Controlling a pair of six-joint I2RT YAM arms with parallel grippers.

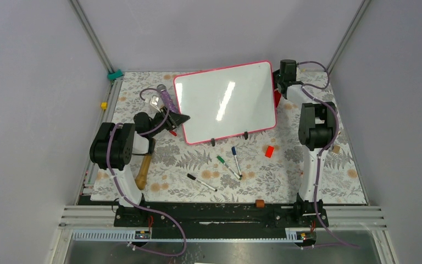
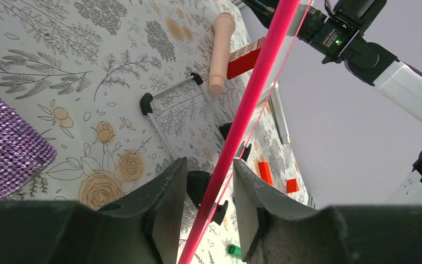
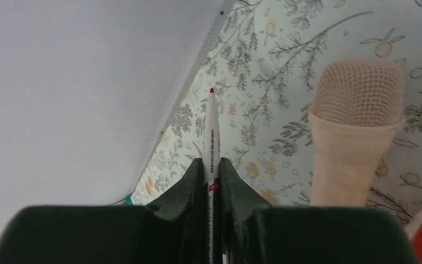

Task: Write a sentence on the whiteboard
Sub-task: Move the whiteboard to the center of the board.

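Note:
The whiteboard (image 1: 225, 102) stands tilted in the middle back of the table, its white face blank and glossy, with two black clips on its near edge. The sentence is not in view. My left gripper (image 1: 180, 120) is at the board's left near corner. In the left wrist view the pink frame (image 2: 253, 93) runs between its jaws, and this gripper (image 2: 209, 165) stands open with a gap on each side. My right gripper (image 1: 278, 88) is behind the board's right edge. It (image 3: 211, 162) is shut on a white marker (image 3: 211, 126) whose red tip points forward.
A blue marker (image 1: 235, 157), a green one (image 1: 226, 165) and a black one (image 1: 201, 182) lie in front of the board, beside a red block (image 1: 269, 151). A wooden-handled tool (image 1: 143, 171) and a purple glittery object (image 1: 167, 99) lie at the left. A beige microphone-like thing (image 3: 357, 126) lies by the right gripper.

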